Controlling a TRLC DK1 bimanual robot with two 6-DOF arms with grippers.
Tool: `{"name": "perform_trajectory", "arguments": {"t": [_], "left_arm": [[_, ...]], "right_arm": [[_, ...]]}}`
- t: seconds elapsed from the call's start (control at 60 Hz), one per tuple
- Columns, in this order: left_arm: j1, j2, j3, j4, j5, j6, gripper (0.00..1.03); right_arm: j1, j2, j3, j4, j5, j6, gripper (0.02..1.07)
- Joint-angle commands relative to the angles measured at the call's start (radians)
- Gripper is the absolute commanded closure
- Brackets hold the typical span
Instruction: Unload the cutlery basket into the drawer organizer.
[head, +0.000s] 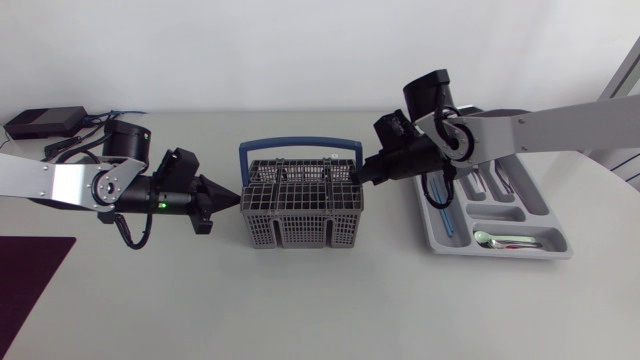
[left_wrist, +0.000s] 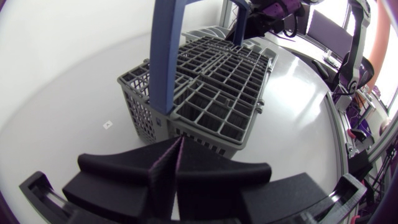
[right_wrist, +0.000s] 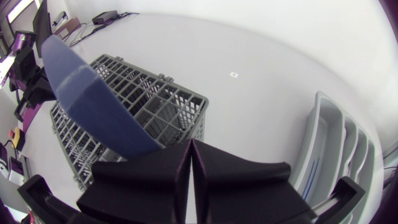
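My left gripper (head: 225, 197) sits with its fingers pressed together, tip just beside the left wall of the grey cutlery basket (head: 300, 205), which stands mid-table. My right gripper (head: 362, 176), also pressed together and holding nothing, is at the basket's right rim, with the drawer organizer (head: 563, 243) beyond it already holding cutlery. I judge I'm between picks or nearly done, so the next move means opening over whatever remains, but the lid grid hides the compartments' depths and I can't tell if any piece is left.
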Motion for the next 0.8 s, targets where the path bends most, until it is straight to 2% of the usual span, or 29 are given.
{"name": "perform_trajectory", "arguments": {"t": [0.0, 0.25, 0.45, 0.617, 0.783], "left_arm": [[0.023, -0.027, 0.001, 0.002, 0.019, -0.003, 0.78], [0.063, -0.142, -0.077, -0.022, 0.019, 0.000, 0.78], [0.067, -0.307, -0.161, -0.107, 0.023, 0.023, 0.78], [0.023, -0.412, -0.249, -0.130, 0.025, 0.032, 0.78], [-0.049, -0.415, -0.277, -0.127, 0.023, 0.028, 0.78]], "right_arm": [[-0.016, -0.040, -0.041, -0.009, -0.008, 0.023, 1.02], [-0.030, -0.203, -0.189, -0.019, -0.009, 0.020, 1.02], [-0.026, -0.342, -0.331, -0.021, -0.016, 0.020, 1.02], [0.040, -0.431, -0.411, -0.036, -0.014, 0.028, 1.02], [0.093, -0.442, -0.420, -0.036, -0.002, 0.048, 1.02]]}}
